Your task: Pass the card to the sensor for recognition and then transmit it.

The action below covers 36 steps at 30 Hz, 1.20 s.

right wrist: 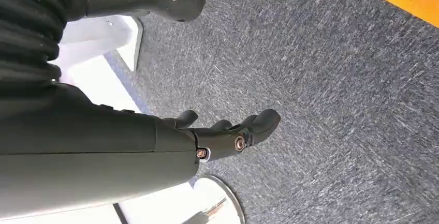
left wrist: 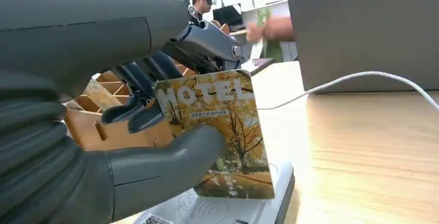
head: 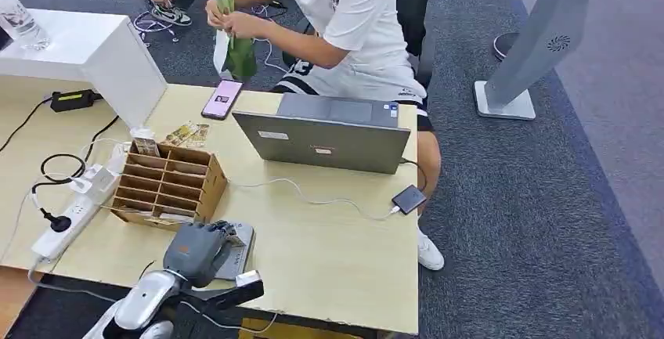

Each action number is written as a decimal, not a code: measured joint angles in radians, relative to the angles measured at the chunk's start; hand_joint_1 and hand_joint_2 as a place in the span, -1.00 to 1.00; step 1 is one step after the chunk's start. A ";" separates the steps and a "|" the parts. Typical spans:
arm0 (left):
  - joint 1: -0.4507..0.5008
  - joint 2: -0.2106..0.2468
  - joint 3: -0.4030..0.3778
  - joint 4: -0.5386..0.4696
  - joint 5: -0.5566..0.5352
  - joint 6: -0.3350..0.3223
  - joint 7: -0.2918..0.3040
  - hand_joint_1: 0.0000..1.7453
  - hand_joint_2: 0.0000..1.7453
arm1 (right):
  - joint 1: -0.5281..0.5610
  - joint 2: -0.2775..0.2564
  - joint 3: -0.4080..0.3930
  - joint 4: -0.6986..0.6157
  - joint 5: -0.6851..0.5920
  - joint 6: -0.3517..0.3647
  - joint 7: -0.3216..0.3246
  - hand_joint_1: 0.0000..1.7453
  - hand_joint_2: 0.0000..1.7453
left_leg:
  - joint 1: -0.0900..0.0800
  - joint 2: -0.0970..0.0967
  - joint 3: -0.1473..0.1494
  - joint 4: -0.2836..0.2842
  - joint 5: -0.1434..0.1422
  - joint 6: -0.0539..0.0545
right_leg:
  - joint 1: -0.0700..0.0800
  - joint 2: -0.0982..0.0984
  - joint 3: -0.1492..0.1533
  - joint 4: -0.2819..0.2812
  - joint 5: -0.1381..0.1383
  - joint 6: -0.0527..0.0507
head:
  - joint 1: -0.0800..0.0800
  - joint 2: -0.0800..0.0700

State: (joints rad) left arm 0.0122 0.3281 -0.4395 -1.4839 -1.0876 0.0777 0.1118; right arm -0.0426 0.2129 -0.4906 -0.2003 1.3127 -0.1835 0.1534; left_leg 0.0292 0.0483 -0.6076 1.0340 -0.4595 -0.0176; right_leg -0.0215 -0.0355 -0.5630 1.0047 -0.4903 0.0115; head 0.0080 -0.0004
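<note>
Holding item: card (left wrist: 222,131), printed "MOTEL" over a yellow tree scene, pinched by the left hand (left wrist: 155,125) between the thick thumb across its face and the dark fingers behind it. Position: upright, lower edge just above or touching the grey sensor (left wrist: 243,208) lying on the wooden table (left wrist: 362,157) (contact cannot be confirmed). In the head view the left hand (head: 200,249) sits over the sensor (head: 241,249), just beside the cardboard card rack (head: 168,186).

Handling, judged: light, thin, stiff enough to stand unsupported, glossy and likely slippery; best held by the flat faces near one side edge, leaving the lower part free for the reader. A loose pinch could let it pivot or slide.

Right hand (right wrist: 228,133): empty, fingers loosely curled yet apart, hanging over grey carpet.

Also present: laptop (head: 329,135), phone (head: 223,98), seated person (head: 352,18), white cable (left wrist: 362,79).
</note>
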 joint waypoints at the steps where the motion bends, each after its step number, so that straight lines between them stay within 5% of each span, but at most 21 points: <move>1: -0.001 -0.001 0.000 0.000 0.003 0.013 -0.002 1.00 1.00 | 0.000 0.000 0.000 0.000 0.000 0.001 -0.001 -1.00 1.00 | 0.000 0.000 0.000 0.000 0.000 0.000 | 0.000 0.000 0.000 0.000 0.000 0.000 | 0.000 0.000; 8: -0.102 -0.032 0.016 -0.056 -0.099 0.162 0.085 1.00 1.00 | 0.002 0.000 0.000 0.000 -0.002 0.001 -0.007 -1.00 1.00 | 0.000 -0.001 0.000 0.000 0.001 0.000 | 0.000 -0.001 0.000 0.000 0.001 0.000 | 0.000 0.000; 18: -0.392 -0.045 0.087 -0.084 -0.146 0.282 0.071 1.00 1.00 | 0.002 0.000 0.005 0.000 0.024 0.019 -0.026 -1.00 1.00 | 0.000 -0.001 -0.001 0.000 0.002 0.001 | 0.001 -0.001 0.000 0.000 0.001 0.000 | 0.000 0.000; 28: -0.662 -0.024 0.179 0.158 -0.195 0.298 0.098 1.00 1.00 | -0.002 -0.003 0.019 0.000 0.032 0.041 -0.027 -1.00 1.00 | 0.000 0.000 -0.001 0.000 0.003 0.001 | 0.001 0.000 0.000 0.001 0.002 -0.001 | 0.000 0.000; 36: -0.728 -0.002 0.227 0.328 -0.179 0.356 0.091 1.00 1.00 | -0.004 -0.006 0.019 0.000 0.031 0.053 -0.020 -1.00 1.00 | 0.000 -0.001 -0.001 0.000 0.003 0.001 | 0.001 0.000 0.000 0.001 0.002 -0.001 | 0.000 0.000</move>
State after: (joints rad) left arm -0.7156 0.3265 -0.2125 -1.1554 -1.2669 0.4334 0.2029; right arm -0.0470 0.2071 -0.4715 -0.2007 1.3439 -0.1301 0.1335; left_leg 0.0296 0.0477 -0.6088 1.0342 -0.4566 -0.0164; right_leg -0.0204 -0.0359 -0.5635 1.0055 -0.4888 0.0107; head 0.0080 -0.0004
